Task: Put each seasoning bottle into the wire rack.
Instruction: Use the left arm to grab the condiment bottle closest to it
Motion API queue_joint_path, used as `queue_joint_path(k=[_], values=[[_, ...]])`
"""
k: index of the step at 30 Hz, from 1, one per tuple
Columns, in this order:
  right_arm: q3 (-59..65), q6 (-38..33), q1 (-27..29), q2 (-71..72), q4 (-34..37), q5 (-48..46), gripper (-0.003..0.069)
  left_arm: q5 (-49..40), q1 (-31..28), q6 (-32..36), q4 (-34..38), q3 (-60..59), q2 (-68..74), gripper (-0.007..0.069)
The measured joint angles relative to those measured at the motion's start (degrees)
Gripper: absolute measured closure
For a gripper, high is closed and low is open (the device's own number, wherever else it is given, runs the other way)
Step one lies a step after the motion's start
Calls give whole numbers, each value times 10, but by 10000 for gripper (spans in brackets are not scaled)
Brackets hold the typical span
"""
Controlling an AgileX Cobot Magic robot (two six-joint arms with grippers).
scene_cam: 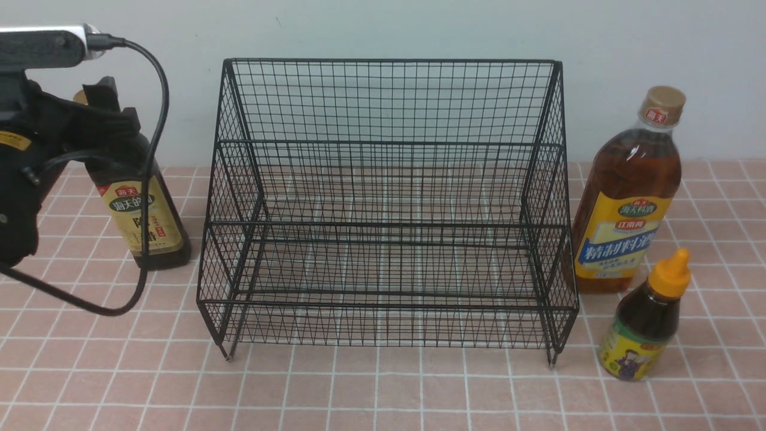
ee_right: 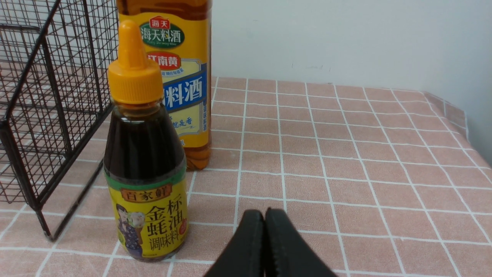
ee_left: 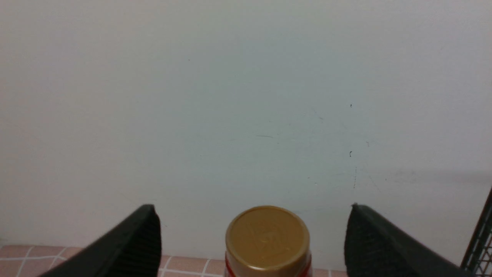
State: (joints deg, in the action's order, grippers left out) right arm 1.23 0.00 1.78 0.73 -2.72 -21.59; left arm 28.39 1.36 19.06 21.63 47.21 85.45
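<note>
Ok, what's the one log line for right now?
left gripper: open at vinegar bottle cap | right gripper: shut, empty | wire rack: no bottles inside

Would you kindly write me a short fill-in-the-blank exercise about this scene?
1. The vinegar bottle stands to the ____ of the rack.
2. The left gripper, on either side of the gold cap, has its jaws ____.
3. The right gripper, near the small bottle, is ____.
4. The number of bottles inside the rack is ____.
Missing words: left; open; shut; zero.
</note>
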Motion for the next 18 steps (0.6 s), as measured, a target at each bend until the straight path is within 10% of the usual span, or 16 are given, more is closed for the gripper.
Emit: queue_joint_path(k=[18], values=[[0,0,0,0,0,0,673,8,0,1,35,69,110,137]])
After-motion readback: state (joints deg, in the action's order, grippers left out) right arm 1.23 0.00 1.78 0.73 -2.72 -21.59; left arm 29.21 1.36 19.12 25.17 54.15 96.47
